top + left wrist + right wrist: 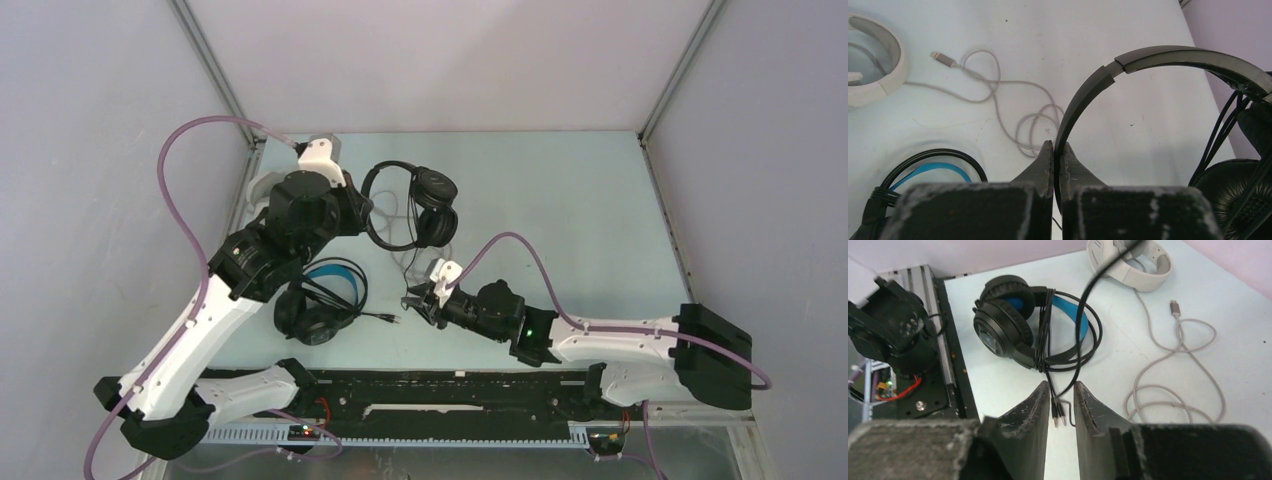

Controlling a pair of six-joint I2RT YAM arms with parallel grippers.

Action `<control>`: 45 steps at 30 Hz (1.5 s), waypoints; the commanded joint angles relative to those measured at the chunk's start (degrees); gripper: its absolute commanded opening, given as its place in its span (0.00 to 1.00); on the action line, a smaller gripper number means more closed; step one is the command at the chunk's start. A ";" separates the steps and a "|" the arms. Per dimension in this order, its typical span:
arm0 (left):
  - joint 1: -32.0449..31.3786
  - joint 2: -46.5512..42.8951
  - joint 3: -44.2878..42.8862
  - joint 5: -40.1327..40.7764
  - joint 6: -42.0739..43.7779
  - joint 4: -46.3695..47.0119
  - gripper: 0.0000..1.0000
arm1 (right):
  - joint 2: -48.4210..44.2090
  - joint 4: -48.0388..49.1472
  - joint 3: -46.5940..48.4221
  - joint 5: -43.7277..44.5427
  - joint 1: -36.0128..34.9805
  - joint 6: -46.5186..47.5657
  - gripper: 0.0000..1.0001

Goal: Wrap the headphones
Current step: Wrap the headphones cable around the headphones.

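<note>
- Top view: the left gripper (368, 212) is at the headband of the thin black headphones (437, 190), held up well above the table (580, 200). The blue-banded headphones (312, 312) lie nearer, with the right gripper (418, 300) just beside them.
- Left wrist: the jaws are pressed together on that black headband. The white headphones (888, 50) and their grey cable (998, 100) lie beyond.
- Right wrist: the jaws are narrowly apart, and two jack plugs (1059, 414) show in the gap.
</note>
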State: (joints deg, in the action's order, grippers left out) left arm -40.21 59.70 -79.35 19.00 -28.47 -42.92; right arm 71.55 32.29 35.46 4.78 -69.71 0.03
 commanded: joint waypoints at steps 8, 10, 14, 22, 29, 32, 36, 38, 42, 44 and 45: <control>0.42 -2.48 -2.38 -3.96 -3.52 4.63 0.00 | 6.27 20.83 -5.32 -4.87 -0.13 6.91 0.39; 0.41 -2.56 -2.62 -4.06 -3.59 4.68 0.00 | 7.60 21.89 -5.32 -5.78 -0.11 7.24 0.44; 0.40 -2.65 -3.03 -4.23 -3.57 4.44 0.00 | 9.79 24.33 -6.32 -3.99 0.16 8.65 0.47; 0.43 -2.90 -3.49 -4.90 -2.04 4.25 0.00 | 4.71 26.68 -11.85 -9.17 0.23 11.49 0.54; 0.45 -3.20 -3.36 -4.75 -1.18 4.18 0.00 | -2.80 17.46 -12.35 -10.99 0.54 15.14 0.54; 0.50 -3.26 -3.43 -5.52 -1.36 4.40 0.00 | -3.33 17.49 -12.35 -10.72 1.55 15.40 0.56; 0.48 -3.27 -3.95 -6.38 -1.83 4.29 0.00 | -1.42 20.12 -12.35 -11.99 3.55 14.97 0.61; 0.45 -3.31 -4.23 -6.80 -2.04 4.33 0.00 | -0.05 22.00 -12.27 -12.97 4.67 14.62 0.61; 0.44 -3.18 -5.03 -8.01 -2.50 4.24 0.00 | 2.59 25.22 -12.26 -15.29 7.22 15.06 0.61; 0.48 -2.95 -5.40 -8.56 -2.71 4.15 0.00 | 3.36 25.45 -12.26 -17.00 8.63 14.55 0.60; 0.48 -2.96 -5.71 -8.88 -2.75 4.12 0.00 | 4.03 25.24 -12.25 -17.19 9.19 14.39 0.59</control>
State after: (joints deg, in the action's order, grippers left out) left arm -39.99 57.78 -79.42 12.60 -29.63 -42.59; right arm 73.97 52.93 22.83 -9.32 -62.63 14.17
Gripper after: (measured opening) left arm 0.019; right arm 0.606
